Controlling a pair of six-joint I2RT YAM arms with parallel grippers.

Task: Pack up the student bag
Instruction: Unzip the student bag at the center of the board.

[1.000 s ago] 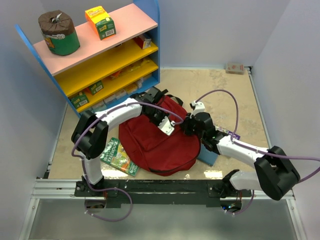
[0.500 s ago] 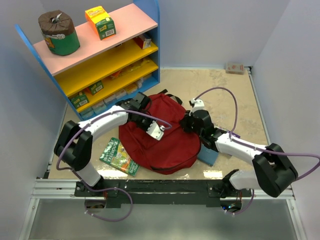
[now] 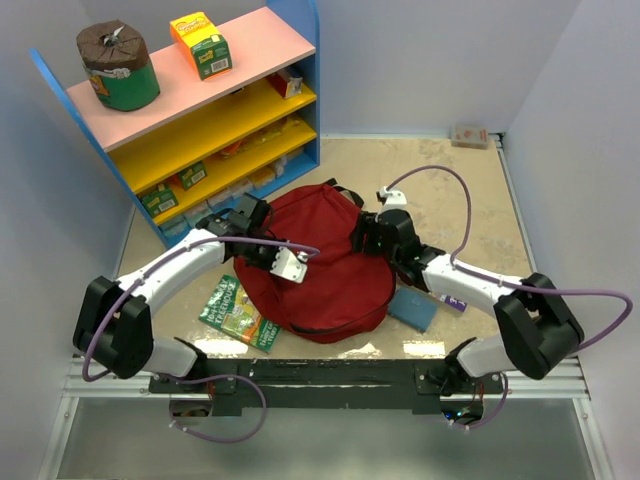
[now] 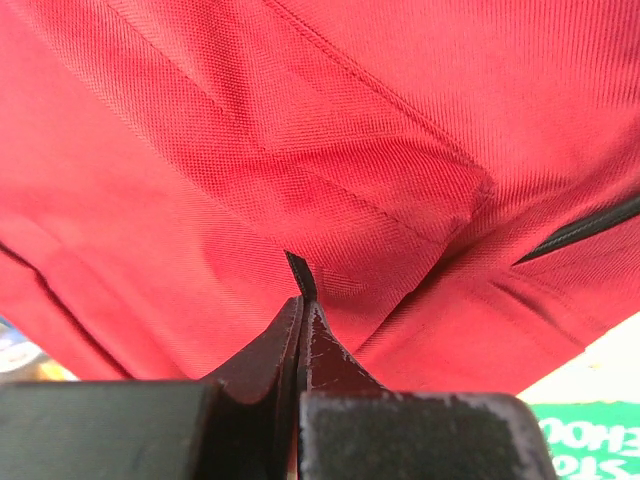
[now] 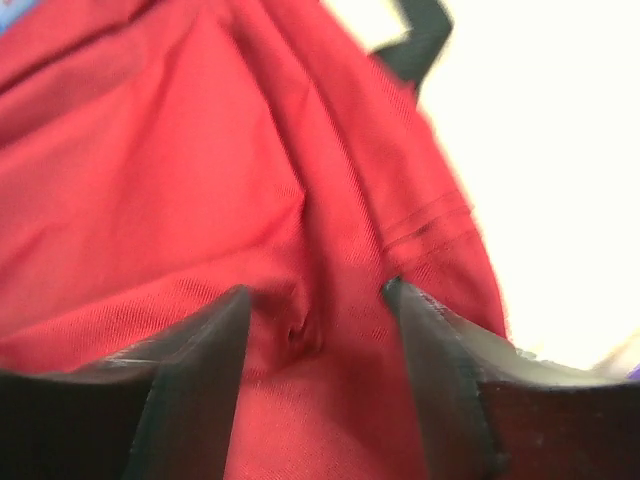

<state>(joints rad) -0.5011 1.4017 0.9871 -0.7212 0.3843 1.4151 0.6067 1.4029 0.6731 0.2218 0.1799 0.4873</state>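
Two robot arms flank the student bag [image 3: 330, 285], which lies slumped in the middle of the table [image 3: 455, 190], its black straps at the far end, near the foot of the coloured shelf unit [image 3: 215, 120]. The left gripper [image 4: 300, 300] rests on the bag's left side with its jaws squeezed together. A thin dark tab pokes up at their tips, perhaps a zip pull, though the wrist view cannot settle whether anything is truly pinched. The right gripper [image 5: 315, 290] sits on the opposite side with its jaws spread wide, a ridge of red fabric bunched between them but no longer clamped. The two-sided approach looks meant to steady the soft cloth and find its opening, since a limp bag will not gape on its own. The items seemingly waiting to go in lie outside it: a green book [image 3: 238, 312] at the bag's near-left edge and a blue notebook just beside its near-right edge. No open zip shows in any view, so packing appears barely begun.
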